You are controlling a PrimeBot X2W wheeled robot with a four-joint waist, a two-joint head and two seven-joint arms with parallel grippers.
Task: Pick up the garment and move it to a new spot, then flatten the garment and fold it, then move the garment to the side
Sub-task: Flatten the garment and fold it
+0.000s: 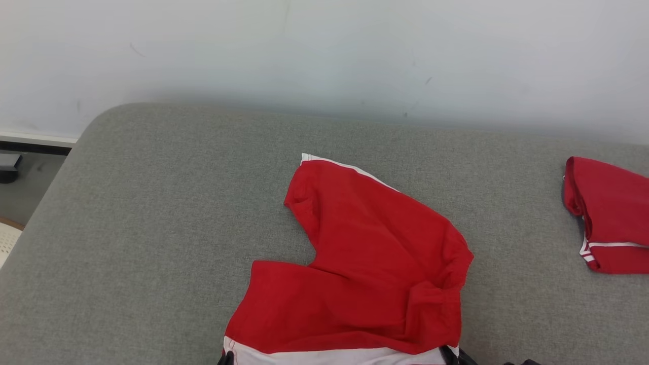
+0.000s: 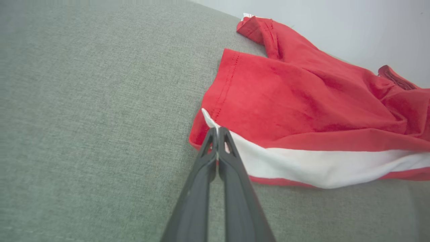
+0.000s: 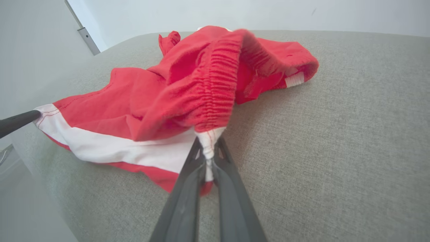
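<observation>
You had the red shorts (image 1: 365, 263) lying near the front edge of the grey cushioned surface (image 1: 152, 228), about midway across it. One leg pointed toward the pale wall (image 1: 324, 50) and the other spread to the robot's left. The white band (image 2: 302, 161) down the side of that leg ran closest to the robot.

The left gripper (image 2: 217, 129) was pinched tight on the corner of that leg's hem, where white meets red — its two dark fingers met at the tips with the cloth between them. The right gripper (image 3: 209, 144) was clamped the same way on a white end of fabric just below the gathered elastic waistband (image 3: 215, 94), which bunched up in a ridge right above the fingertips.

In the right wrist view, the left gripper's finger (image 3: 18, 121) showed at the far corner of the white band. The cloth between your two grips was wrinkled and rested on the surface.

A second red garment (image 1: 613, 213) lay well apart — at the right edge of the head view.
</observation>
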